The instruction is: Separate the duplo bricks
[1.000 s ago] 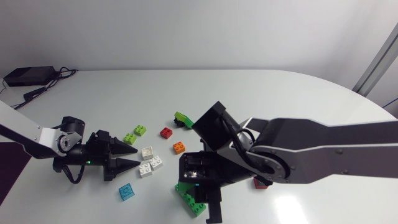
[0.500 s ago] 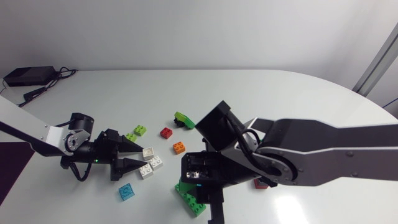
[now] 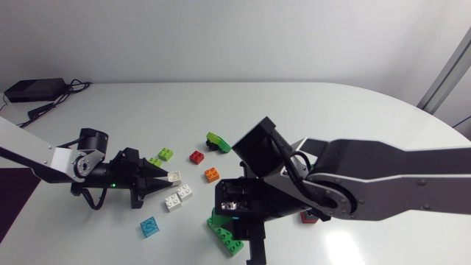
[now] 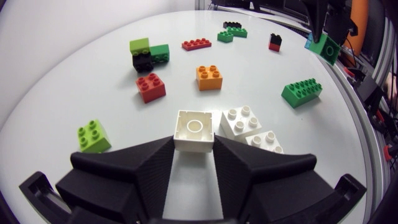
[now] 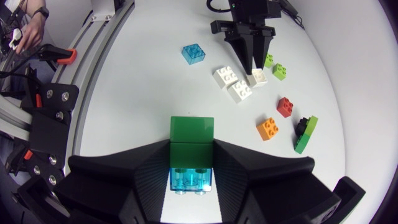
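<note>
L gripper (image 4: 194, 146): matte blk wedge fingers clamped on a white brick (image 4: 194, 130) from 2 sides, low over the table (image 3: 331, 118), L of centre.
White brick: glossy plastic, square, open underside w/ one round tube facing up.
Loose whites (image 4: 241, 120): two 2x2s, round studs up, side by side flat on the table, just beside the gripped brick.
R gripper (image 5: 191, 149): broad blk fingers closed on a stacked pair (image 5: 191, 140), one finger each side.
Stacked pair: smooth opaque green block joined to a see-through blue block (image 5: 191, 179); not yet apart.
Long green brick (image 4: 301, 92): 2x4, studs up, flat on the table near the R gripper.
Small singles: lime brick (image 4: 91, 135), red brick (image 4: 151, 86), orange brick (image 4: 209, 77), all 2x2 w/ studs up, spaced apart around the whites.
Pale blue brick (image 3: 150, 227): square, lies alone on the table, near the L gripper.
Table: smooth white top, rounded edge, slight sheen.
</note>
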You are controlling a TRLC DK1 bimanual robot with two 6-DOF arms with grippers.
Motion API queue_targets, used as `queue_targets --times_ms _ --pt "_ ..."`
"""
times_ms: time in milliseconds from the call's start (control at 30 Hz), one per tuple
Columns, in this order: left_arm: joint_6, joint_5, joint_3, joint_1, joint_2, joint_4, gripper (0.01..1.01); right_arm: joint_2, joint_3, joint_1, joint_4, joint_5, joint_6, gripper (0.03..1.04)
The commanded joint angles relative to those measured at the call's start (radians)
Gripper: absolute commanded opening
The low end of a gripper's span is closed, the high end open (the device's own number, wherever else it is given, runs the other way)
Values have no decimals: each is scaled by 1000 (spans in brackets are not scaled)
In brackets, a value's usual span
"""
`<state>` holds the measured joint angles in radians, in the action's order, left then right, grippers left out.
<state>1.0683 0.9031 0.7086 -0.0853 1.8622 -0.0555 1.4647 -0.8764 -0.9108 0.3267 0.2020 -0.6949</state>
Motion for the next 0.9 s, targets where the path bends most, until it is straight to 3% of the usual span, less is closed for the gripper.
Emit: queue_targets --times_ms 0,33,167,333,467,867 --pt "13 -36 20 -21 -109 28 254 -20 34 -3 5 -6 15 285" --pt "36 -52 45 -25 -140 69 251 -21 37 -3 5 -6 15 285" --pt "297 -141 203 -27 -232 416 246 -24 48 -3 0 -4 18 285" --pt "495 -348 308 56 -284 599 246 -32 66 -2 -12 -4 25 285" --pt "570 -510 358 150 -278 711 246 -49 76 1 -11 -4 25 285" --pt "765 -894 255 340 -285 666 246 -81 123 30 -35 4 12 287"
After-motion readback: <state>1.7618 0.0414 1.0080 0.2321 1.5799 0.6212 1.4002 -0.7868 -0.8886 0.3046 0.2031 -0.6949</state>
